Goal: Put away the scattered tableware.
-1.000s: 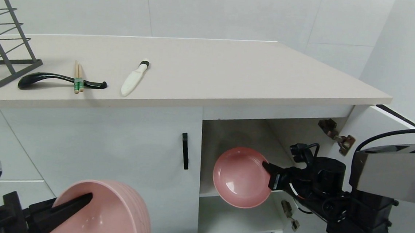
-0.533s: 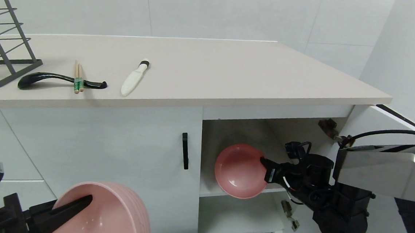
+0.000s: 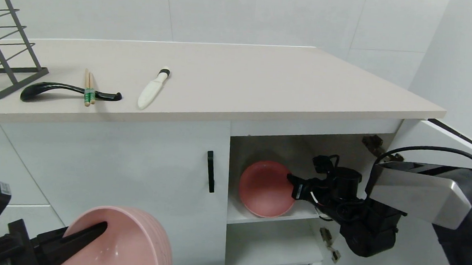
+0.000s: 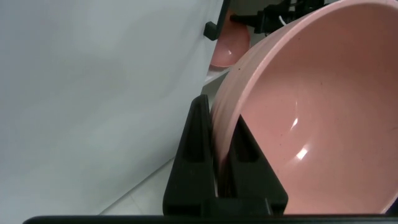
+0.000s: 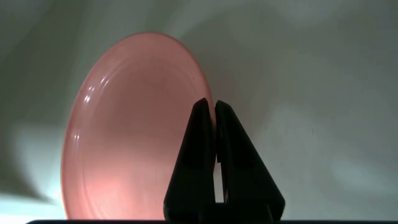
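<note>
The cabinet (image 3: pixel 268 149) stands open under the worktop (image 3: pixel 264 80), ready to take the crockery. The left fingers (image 3: pixel 92 229) are clamped over the wall of the pink bowl (image 3: pixel 128 245), held low before the shut door, likely next in line. The right fingers (image 3: pixel 292 182) pinch the pink plate (image 3: pixel 263 188) by its rim, nearly on edge just ahead of them above the upper shelf (image 3: pixel 255 220); whether it touches, I can't tell. High above both, the ladle (image 3: pixel 56 88), knife (image 3: pixel 152 88) and chopsticks (image 3: pixel 89 87) are not yet collected.

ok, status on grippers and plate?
Right gripper shut on pink plate, inside open cabinet at upper shelf. Left gripper shut on pink bowl, low before closed door. Spoon, chopsticks, knife on countertop, clear of both.
</note>
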Available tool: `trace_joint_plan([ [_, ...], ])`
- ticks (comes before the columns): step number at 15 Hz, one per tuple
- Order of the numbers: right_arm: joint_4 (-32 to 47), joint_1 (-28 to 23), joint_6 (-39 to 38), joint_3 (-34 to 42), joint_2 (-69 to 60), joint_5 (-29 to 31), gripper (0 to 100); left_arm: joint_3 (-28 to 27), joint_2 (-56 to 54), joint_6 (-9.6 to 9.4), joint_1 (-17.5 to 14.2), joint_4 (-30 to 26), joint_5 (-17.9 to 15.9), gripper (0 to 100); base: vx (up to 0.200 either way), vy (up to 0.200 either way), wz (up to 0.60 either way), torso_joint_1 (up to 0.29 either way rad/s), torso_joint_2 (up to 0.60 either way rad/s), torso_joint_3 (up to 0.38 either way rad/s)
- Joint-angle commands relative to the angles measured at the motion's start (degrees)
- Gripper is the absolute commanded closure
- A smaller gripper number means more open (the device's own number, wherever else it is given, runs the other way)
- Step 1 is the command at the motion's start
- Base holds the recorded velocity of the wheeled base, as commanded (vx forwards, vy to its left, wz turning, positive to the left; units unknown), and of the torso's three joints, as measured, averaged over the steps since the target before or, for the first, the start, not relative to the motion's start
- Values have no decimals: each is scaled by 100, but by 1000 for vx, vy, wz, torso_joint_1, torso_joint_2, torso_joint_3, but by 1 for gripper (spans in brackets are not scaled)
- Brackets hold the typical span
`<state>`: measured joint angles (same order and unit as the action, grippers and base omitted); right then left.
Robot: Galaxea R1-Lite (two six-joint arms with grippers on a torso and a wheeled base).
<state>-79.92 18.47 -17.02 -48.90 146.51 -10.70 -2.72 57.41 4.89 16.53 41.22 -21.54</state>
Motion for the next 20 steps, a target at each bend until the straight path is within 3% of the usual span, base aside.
trace_joint_plan([
  [1,231,-10,-249,-454,133,-2,100,-1,16,3,-1,0,1,100,0,0,0,0,0,0],
  [12,724,-63,-311,-1219,634,68,100,17,60,3,8,9,1,100,0,0,0,0,0,0],
  [13,732,-71,-311,-1271,677,68,0,17,60,3,8,9,1,100,0,0,0,0,0,0],
  [20,601,-115,-302,-1324,695,191,0,8,60,12,8,9,10,100,0,0,0,0,0,0],
])
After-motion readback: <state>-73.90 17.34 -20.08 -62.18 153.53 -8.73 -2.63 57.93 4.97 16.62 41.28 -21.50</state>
